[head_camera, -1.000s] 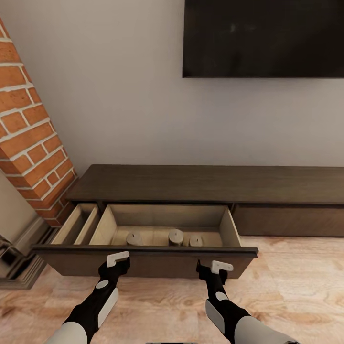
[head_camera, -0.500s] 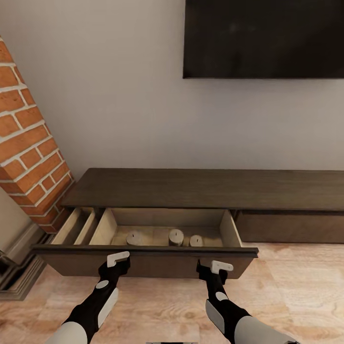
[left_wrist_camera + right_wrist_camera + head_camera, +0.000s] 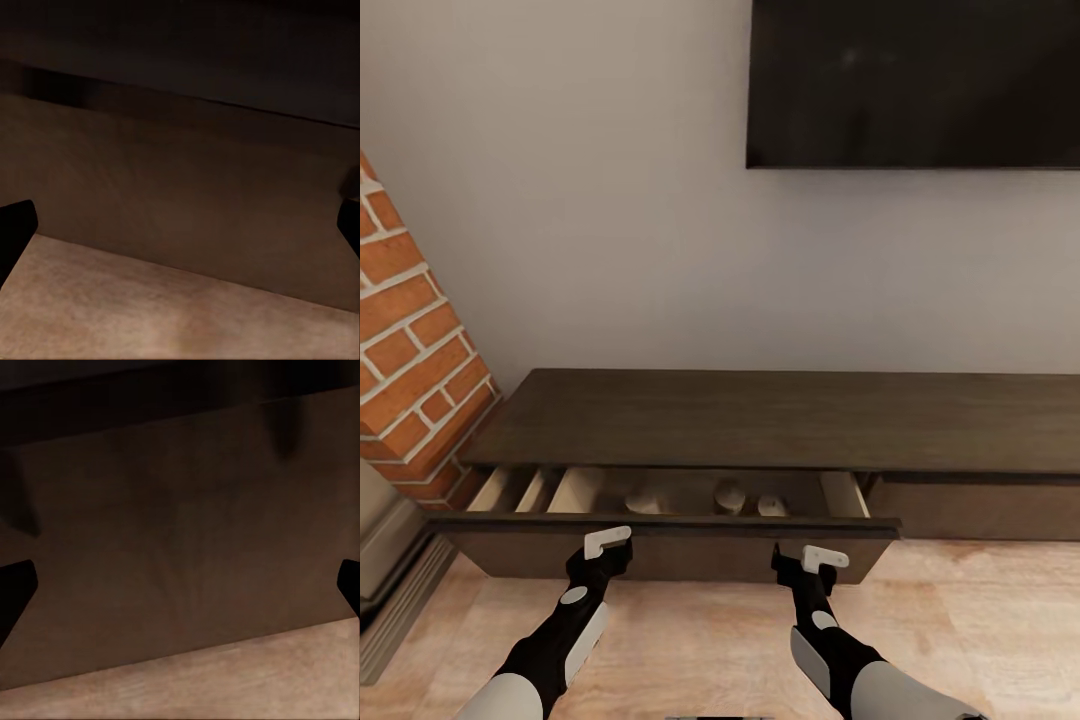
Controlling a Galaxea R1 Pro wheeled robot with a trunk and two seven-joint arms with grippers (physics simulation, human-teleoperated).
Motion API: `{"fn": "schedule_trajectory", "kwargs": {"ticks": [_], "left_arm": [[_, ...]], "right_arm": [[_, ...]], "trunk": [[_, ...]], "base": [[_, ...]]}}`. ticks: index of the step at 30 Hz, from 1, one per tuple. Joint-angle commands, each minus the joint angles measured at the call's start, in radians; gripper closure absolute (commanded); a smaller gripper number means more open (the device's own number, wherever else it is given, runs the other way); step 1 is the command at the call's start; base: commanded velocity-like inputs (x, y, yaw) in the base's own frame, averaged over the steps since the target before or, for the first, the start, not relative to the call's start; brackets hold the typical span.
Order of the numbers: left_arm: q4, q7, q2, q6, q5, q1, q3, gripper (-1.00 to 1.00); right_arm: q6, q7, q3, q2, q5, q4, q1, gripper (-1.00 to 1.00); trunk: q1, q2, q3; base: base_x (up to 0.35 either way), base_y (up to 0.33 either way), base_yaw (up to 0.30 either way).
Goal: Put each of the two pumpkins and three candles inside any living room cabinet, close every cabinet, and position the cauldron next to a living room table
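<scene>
Candles, three of them, sit in the cabinet drawer, which is open just a slot. Left claw and right claw hang at the drawer front, both spread wide, gripping nothing. Contact with the wood: cannot tell.

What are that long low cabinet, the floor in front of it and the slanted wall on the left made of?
The cabinet looks like dark brown wood with a matte finish and faint grain; its open drawer is pale inside, perhaps raw board. The floor appears to be light wood planks with visible grain. The slanted wall is red brick with pale mortar lines.
</scene>
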Motion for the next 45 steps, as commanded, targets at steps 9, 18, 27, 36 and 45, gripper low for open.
{"fn": "schedule_trajectory", "kwargs": {"ticks": [9,18,27,36,45], "left_arm": [[0.0,0.0,0.0,0.0,-0.002,0.0,0.001,-1.0],[0.0,0.0,0.0,-0.002,-0.002,0.0,-0.001,-1.0],[0.0,0.0,0.0,-0.001,-0.002,0.0,0.001,-1.0],[0.0,0.0,0.0,-0.002,-0.002,0.0,0.001,-1.0],[0.0,0.0,0.0,-0.002,-0.002,0.0,0.001,-1.0]], "right_arm": [[0.0,0.0,0.0,0.0,0.0,0.0,0.0,-1.0],[0.001,0.0,0.0,0.001,0.0,0.0,0.0,-1.0],[0.001,0.0,0.0,0.001,0.0,0.0,0.0,-1.0],[0.001,0.0,0.0,0.001,0.0,0.0,0.0,-1.0],[0.001,0.0,0.0,0.001,0.0,0.0,0.0,-1.0]], "trunk": [[0.0,0.0,0.0],[0.0,0.0,0.0],[0.0,0.0,0.0],[0.0,0.0,0.0],[0.0,0.0,0.0]], "base": [[0.281,0.0,0.0],[0.091,0.0,0.0],[0.133,0.0,0.0],[0.013,0.0,0.0],[0.074,0.024,0.0]]}}
